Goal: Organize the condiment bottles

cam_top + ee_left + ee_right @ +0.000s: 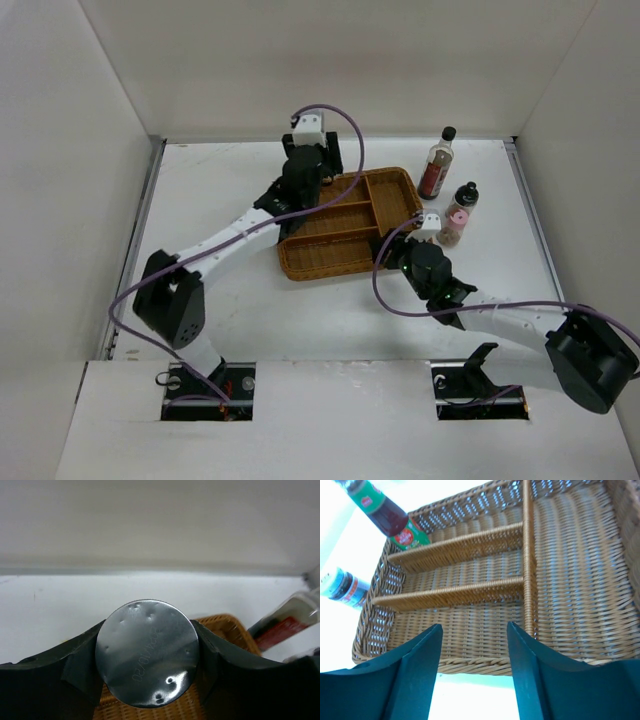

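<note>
The white tabletop (230, 310) carries a brown wicker tray (300, 268) divided into compartments. The left gripper (148, 667) hangs over the tray's far left corner. Its jaws are clamped on a round jar (147, 640) whose dented silver base faces the wrist camera. The right gripper (475, 630) hovers at the tray's right end, jaws apart, with only wicker showing between them. A tall dark black-capped bottle (436, 165) and a black-lidded shaker (457, 215) stand upright on the tabletop just right of the tray. A red sauce bottle (382, 510) sits just outside a tray corner.
</note>
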